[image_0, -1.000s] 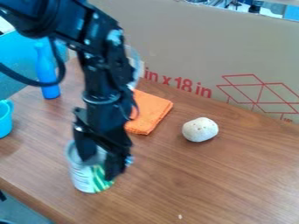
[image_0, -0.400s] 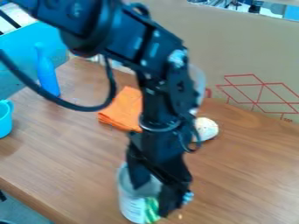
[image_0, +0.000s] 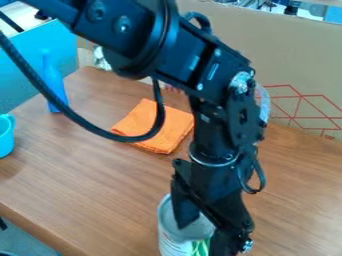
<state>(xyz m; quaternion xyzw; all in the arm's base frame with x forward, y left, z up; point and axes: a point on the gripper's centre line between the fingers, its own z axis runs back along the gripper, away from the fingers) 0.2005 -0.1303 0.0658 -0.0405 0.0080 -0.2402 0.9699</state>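
The black gripper (image_0: 204, 237) hangs down at the lower middle of the camera view, shut on a can (image_0: 175, 239). One finger reaches inside the can's open top and the other is on its right side. The can stands upright, with a silvery rim and a white and green label, its bottom cut off by the view's lower edge. Behind and to the left of the gripper lies a folded orange cloth (image_0: 150, 122) on the wooden table (image_0: 87, 190).
A blue bottle (image_0: 55, 85) stands at the back left, by a blue box (image_0: 27, 62). The light blue cup (image_0: 5, 135) is at the left edge. A large cardboard panel (image_0: 294, 60) rises along the table's back.
The gripper and the can have moved together to the right and toward the camera. The arm now covers the pale round object, and more of the orange cloth shows.
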